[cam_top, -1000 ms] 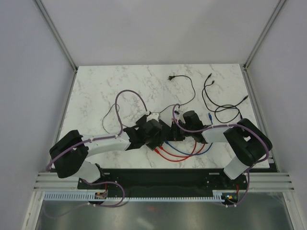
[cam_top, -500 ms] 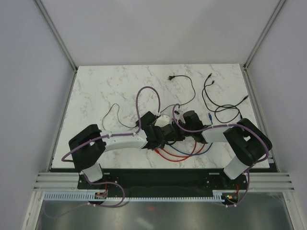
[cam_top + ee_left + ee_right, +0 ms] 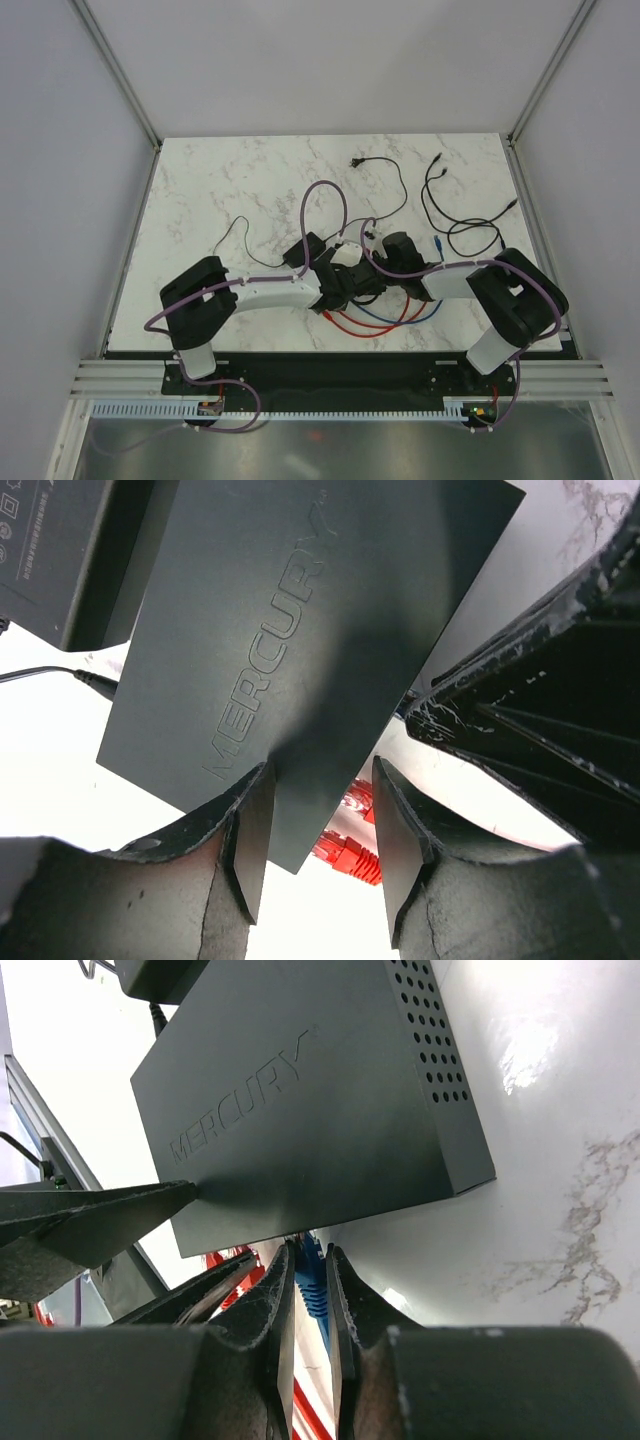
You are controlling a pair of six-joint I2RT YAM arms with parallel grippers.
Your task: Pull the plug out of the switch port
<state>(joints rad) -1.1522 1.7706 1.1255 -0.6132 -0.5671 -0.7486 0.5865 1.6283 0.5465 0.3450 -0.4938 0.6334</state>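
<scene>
- Right, the switch point(image 3: 300, 630) lies flat on the marble worktop point(image 3: 230, 190), towards the near edge and roughly midway across. Both of my arms meet over it.
- My left tool point(image 3: 322, 768) stands part open astride one corner of the switch. A red plug point(image 3: 345, 852) and a slit of worktop show between one finger and the box's edge, so I see no pinch there.
- My right tool point(image 3: 308, 1252) is closed narrow on the blue plug point(image 3: 310, 1285), whose front end meets the near side of the switch.
- Red cables point(image 3: 360, 326) loop over the worktop just near of the switch.
- A smaller black box point(image 3: 60, 560) sits just beside the switch on its far side, with a thin black cord point(image 3: 50, 675) leaving it.
- Loose black cords point(image 3: 460, 215) lie at the far right, well apart from the switch.
</scene>
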